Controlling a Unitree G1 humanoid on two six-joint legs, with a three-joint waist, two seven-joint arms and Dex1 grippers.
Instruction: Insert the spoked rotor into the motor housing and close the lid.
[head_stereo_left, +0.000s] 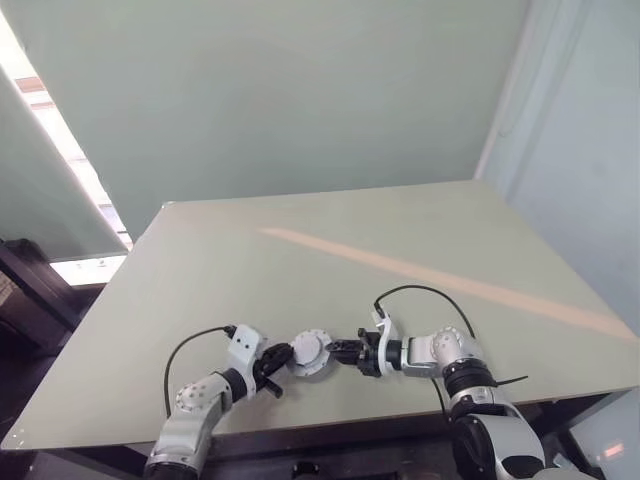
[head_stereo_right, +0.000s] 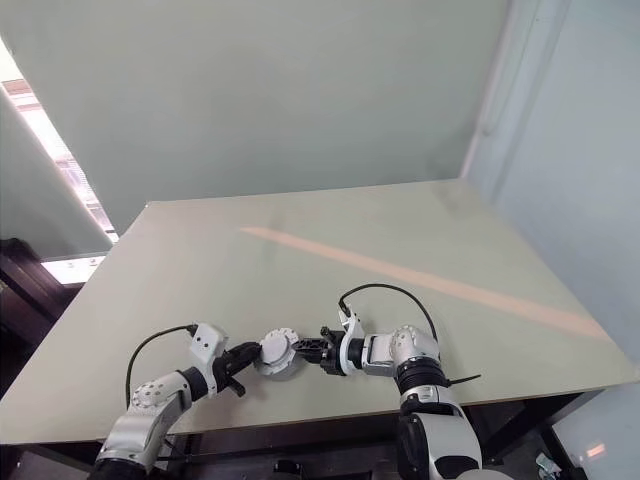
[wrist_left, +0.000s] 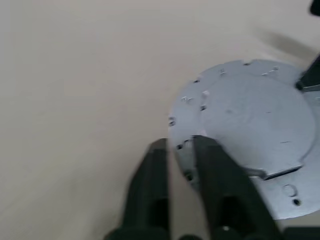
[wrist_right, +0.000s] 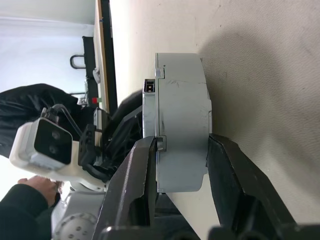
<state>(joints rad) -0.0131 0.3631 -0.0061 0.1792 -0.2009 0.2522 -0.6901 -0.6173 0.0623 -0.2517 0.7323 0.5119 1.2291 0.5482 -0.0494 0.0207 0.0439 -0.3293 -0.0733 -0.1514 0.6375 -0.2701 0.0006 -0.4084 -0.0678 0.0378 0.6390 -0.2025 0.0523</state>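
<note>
Grey closed motor housing clamped in right pincer — left pincer narrow, touching its rim.

Pale grey motor housing on a beige table crossed by a pinkish stripe.

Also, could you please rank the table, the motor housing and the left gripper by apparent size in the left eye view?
1. table, by far the largest
2. motor housing and left gripper: these look about alike, so I leave them unranked.
</note>
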